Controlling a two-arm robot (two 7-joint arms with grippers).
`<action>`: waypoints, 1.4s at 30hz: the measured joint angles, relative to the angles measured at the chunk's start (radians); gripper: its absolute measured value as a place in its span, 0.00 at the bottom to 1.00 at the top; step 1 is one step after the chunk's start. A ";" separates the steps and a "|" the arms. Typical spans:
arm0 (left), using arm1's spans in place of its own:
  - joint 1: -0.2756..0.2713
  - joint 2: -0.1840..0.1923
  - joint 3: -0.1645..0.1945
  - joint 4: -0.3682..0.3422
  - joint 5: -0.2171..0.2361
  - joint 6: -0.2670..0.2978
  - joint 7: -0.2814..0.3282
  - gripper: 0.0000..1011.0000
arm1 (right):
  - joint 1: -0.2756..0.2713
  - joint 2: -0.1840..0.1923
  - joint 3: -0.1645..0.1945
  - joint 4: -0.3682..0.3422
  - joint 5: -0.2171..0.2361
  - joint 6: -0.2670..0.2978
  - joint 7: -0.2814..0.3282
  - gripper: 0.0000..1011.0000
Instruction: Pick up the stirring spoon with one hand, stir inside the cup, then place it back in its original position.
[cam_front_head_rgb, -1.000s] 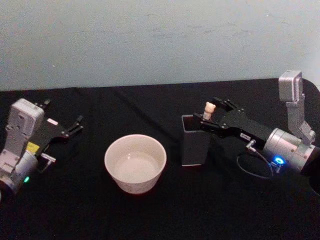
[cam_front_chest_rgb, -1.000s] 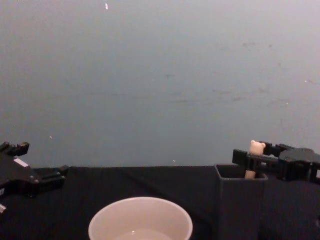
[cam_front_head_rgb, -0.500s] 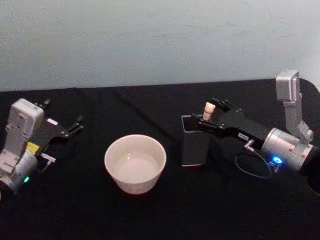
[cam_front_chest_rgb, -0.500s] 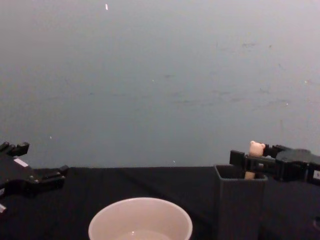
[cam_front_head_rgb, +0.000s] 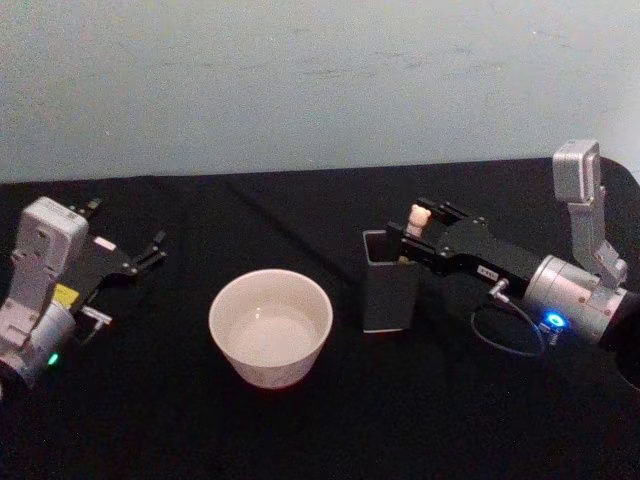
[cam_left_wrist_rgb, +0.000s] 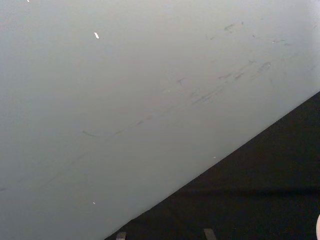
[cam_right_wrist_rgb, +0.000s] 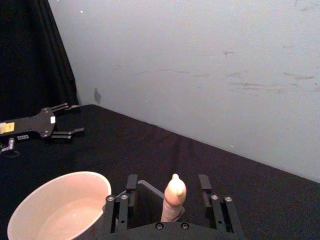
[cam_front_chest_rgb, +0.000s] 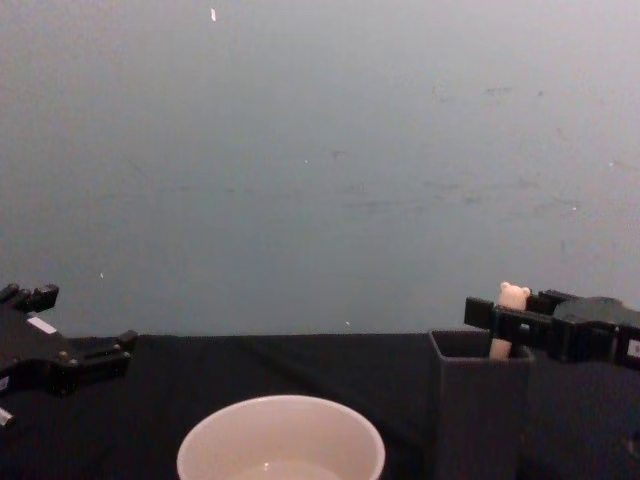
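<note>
1. The right gripper (cam_front_head_rgb: 410, 228) hung at the top of the dark grey square holder (cam_front_head_rgb: 390, 295), reaching in from the right side of the black table (cam_front_head_rgb: 300, 205).
2. Its two fingers (cam_right_wrist_rgb: 131, 183) stood apart, one on each side of the stirring spoon (cam_front_head_rgb: 418, 219). From the right wrist view there was a gap on both sides of the handle, so it had hold of nothing.
3. The stirring spoon stood upright in the holder with its bear-head top poking above the rim. Its bowl was hidden down inside.
4. The cream-white cup (cam_front_head_rgb: 270, 368) sat just to the left of the holder, near it but not touching.
5. The left gripper (cam_front_head_rgb: 128, 222) rested low over the table at the far left, well apart from the cup. Its fingers were spread and it was empty.
6. A pale blue-grey wall (cam_front_chest_rgb: 320, 160) rose behind the table.
</note>
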 joint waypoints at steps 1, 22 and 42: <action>0.000 0.000 0.000 0.000 0.000 0.000 0.000 0.99 | 0.000 0.000 0.000 0.000 0.000 0.000 0.000 0.71; 0.000 0.000 0.000 0.000 0.000 0.000 0.000 0.99 | -0.001 0.000 0.001 -0.001 0.002 -0.002 0.000 0.21; 0.000 0.000 0.000 0.000 0.000 0.000 0.000 0.99 | -0.041 0.014 0.027 -0.101 0.010 -0.050 -0.006 0.21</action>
